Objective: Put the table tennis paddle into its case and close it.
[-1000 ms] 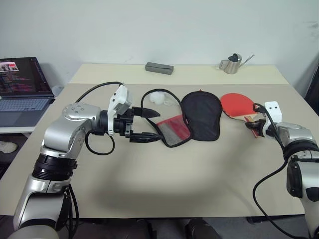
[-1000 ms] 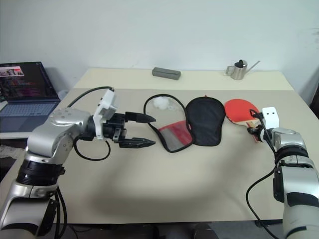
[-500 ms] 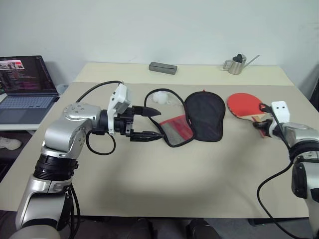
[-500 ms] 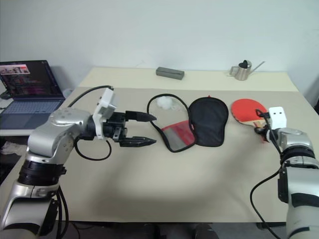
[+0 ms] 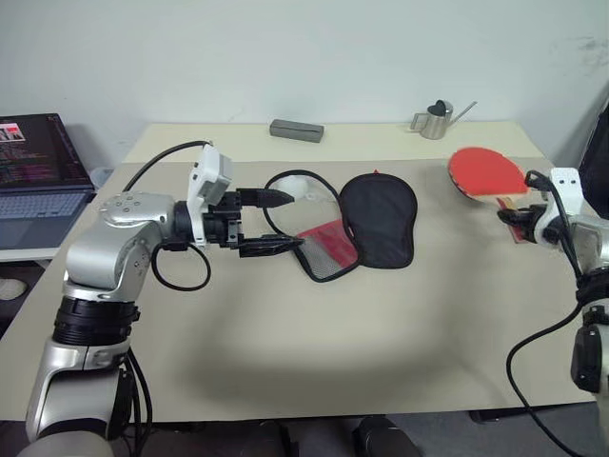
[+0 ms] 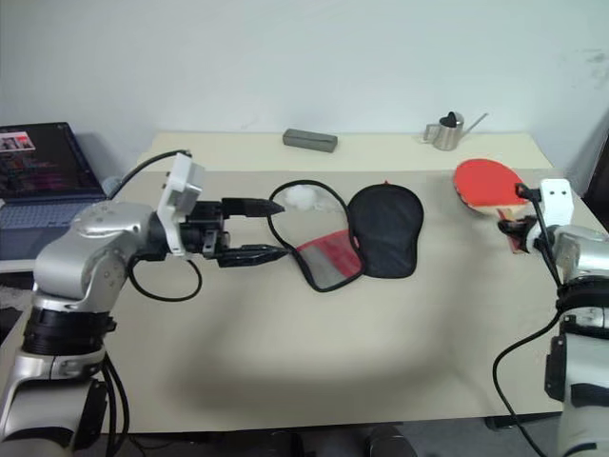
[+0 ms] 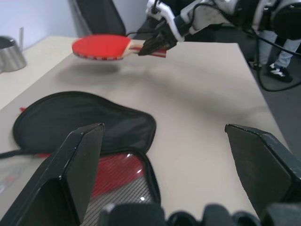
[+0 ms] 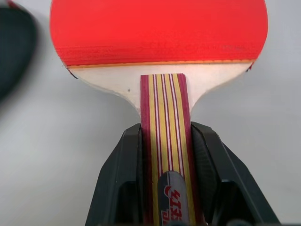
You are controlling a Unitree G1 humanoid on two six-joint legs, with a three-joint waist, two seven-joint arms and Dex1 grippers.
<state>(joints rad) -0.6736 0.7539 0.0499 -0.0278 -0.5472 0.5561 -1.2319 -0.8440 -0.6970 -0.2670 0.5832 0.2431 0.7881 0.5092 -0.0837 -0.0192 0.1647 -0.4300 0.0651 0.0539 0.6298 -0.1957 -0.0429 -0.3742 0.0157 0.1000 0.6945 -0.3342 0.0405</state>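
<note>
The table tennis paddle (image 5: pixel 487 171) hangs above the table's right side, red face up and roughly level. My right gripper (image 5: pixel 519 211) is shut on its striped wooden handle (image 8: pixel 164 117), one black finger on each side. The case (image 5: pixel 378 219) lies open in the middle of the table, with the black half flat and the red mesh half (image 5: pixel 328 246) folded out toward my left arm. White balls lie inside the clear back part of the mesh half. My left gripper (image 5: pixel 276 221) is open and points sideways at the red mesh half. Its lower finger is by the zip edge; contact cannot be told.
An open laptop (image 5: pixel 38 162) stands on a side table at the far left. A grey block (image 5: pixel 296 129) and a small metal watering can (image 5: pixel 438 119) sit along the back edge. The tan tabletop (image 5: pixel 381 333) stretches wide in front of the case.
My right gripper has lifted the paddle off the table, so it now hangs in the air. The left gripper has stayed open beside the case. The camera view has shifted.
</note>
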